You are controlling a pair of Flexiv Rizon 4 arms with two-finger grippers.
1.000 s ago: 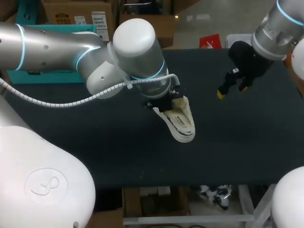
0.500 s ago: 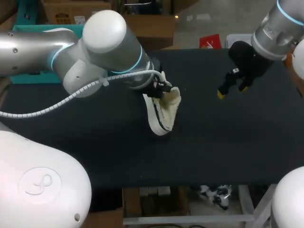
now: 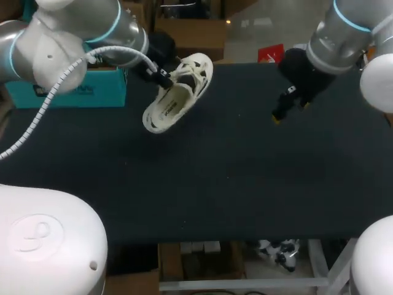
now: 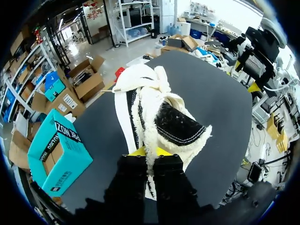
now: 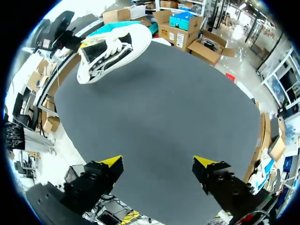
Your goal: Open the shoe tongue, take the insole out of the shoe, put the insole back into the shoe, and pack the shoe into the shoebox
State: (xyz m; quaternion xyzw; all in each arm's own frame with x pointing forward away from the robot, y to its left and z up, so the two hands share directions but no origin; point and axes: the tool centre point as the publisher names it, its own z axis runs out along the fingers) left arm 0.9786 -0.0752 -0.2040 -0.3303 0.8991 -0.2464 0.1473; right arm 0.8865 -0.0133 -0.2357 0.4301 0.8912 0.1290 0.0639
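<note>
The shoe (image 3: 177,93), a cream, fleece-lined lace-up, hangs clamped in the left gripper (image 3: 158,75) near the table's 11 o'clock corner in the head view. In the left wrist view the left gripper (image 4: 150,152) has its two yellow tips pressed close together on the fleecy edge of the shoe (image 4: 154,110), one finger on each side. The shoe stretches away ahead of the fingers, its dark interior showing. From above the shoe lies tilted. Its laced end points toward 1 o'clock and its other end toward 7 o'clock, and it appears lifted off the black table (image 3: 215,184).

The teal shoebox (image 3: 83,92) stands at 9 o'clock from the shoe, at the table's left edge, its top open in the left wrist view (image 4: 56,154).

The right gripper (image 3: 287,110) hovers at the table's 1 o'clock, well apart from the shoe. Its fingers are spread wide and hold nothing. In the right wrist view the right gripper (image 5: 158,163) faces bare tabletop, with the shoe (image 5: 110,49) far ahead at its 11 o'clock.
</note>
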